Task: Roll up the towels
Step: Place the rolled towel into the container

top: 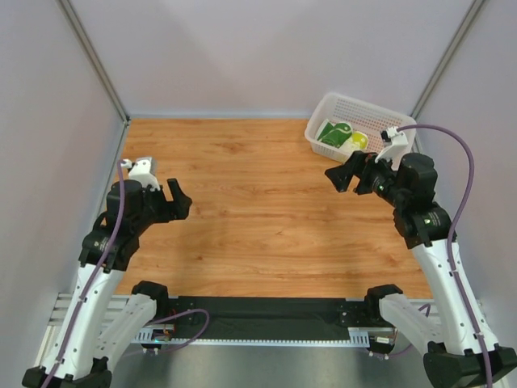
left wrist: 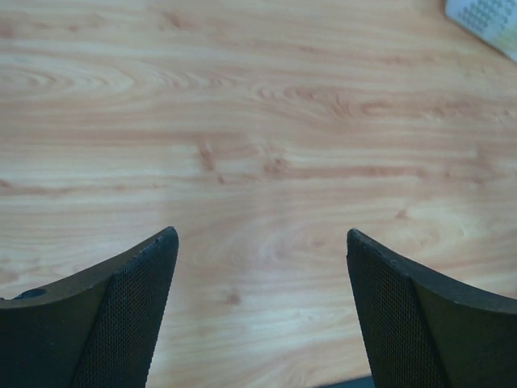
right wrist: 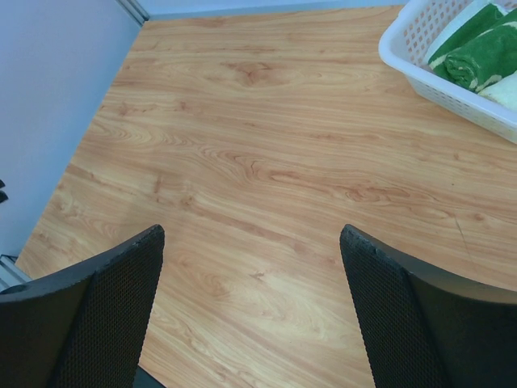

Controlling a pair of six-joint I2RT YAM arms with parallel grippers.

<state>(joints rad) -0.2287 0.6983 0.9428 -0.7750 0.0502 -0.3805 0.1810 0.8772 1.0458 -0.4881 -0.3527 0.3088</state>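
With the right tool (top: pixel 343 173) spread wide and empty near the basket (top: pixel 355 103), and the left tool (top: pixel 178 202) likewise agape and holding nothing above the table (top: pixel 258 210). Inside that basket, at the far right corner: green towel (top: pixel 332 132) and yellow towel (top: pixel 358 141), bunched side by side. Probably light, limp and thin (prone to sagging and creasing). Best pinched at a corner or hem, then spread flat. Around them, white perforated plastic walls; beneath, smooth wood grain.
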